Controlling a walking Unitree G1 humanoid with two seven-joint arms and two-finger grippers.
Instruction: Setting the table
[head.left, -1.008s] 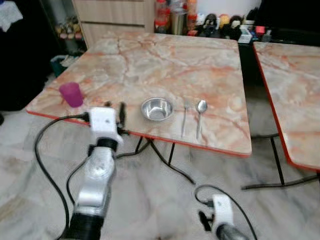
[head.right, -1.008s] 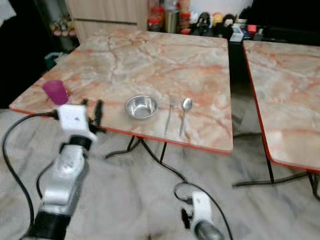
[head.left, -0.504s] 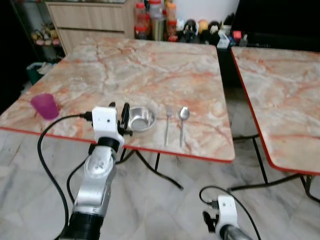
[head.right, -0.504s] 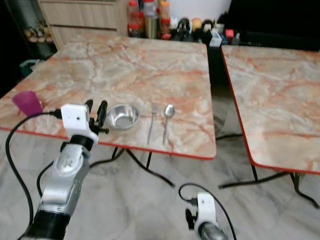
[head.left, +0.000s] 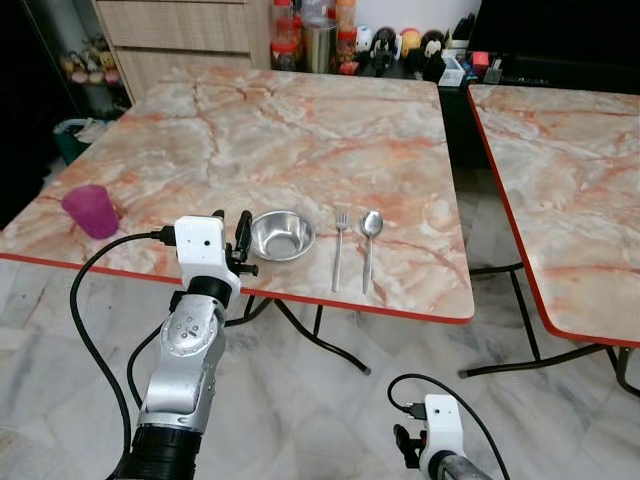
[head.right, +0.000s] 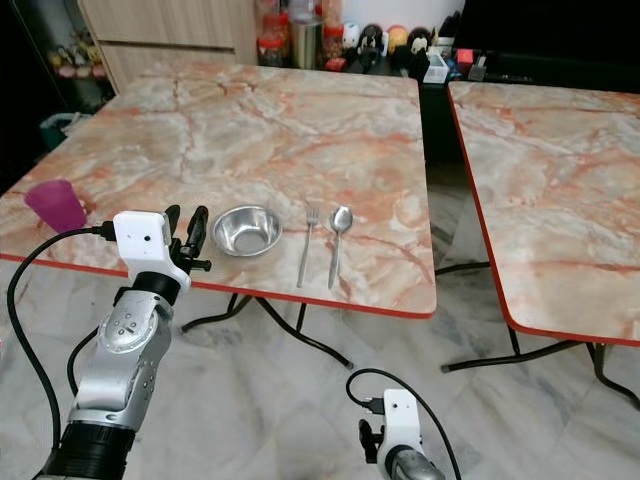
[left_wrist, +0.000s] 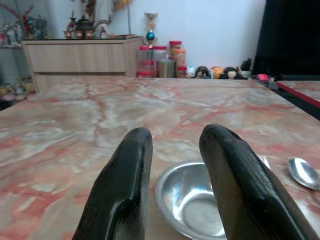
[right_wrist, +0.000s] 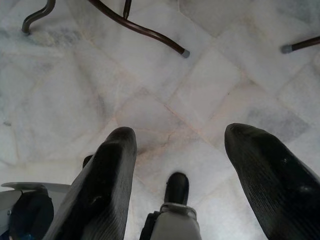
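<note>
Down low, the right gripper (right_wrist: 175, 185) is hanging idle over the tiled floor (right_wrist: 165, 85), its fingers spread wide apart and holding nothing. Moving up, the left gripper (head.left: 230, 235) is hovering at the near edge of the table (head.left: 300, 130), its two black fingers parted a little with nothing between them, pointing toward the steel bowl (head.left: 282, 234) sitting just beyond. From the left wrist view that bowl (left_wrist: 192, 205) is showing between and just past the fingertips (left_wrist: 137, 145), apart from them. Just beside the bowl on its right, the fork (head.left: 339, 242) and spoon (head.left: 369, 240) are lying side by side, parallel, near the front edge. Off at the table's left corner, well apart from the setting, the purple cup (head.left: 91, 210) is standing upright. Farther back, jars and bottles (head.left: 310, 25) are lining the wall by the wooden cabinet (head.left: 180, 30).

The place setting is looking mostly laid: bowl, fork and spoon are together, and the cup is likely the piece left to bring over. That would call for swinging the left arm out toward the corner and opening wider around the cup.

Compared with half a second ago, the whole view is shifting as the camera moves; the arm is still hanging by the bowl, and bowl, cutlery and cup are sitting where they were.
</note>
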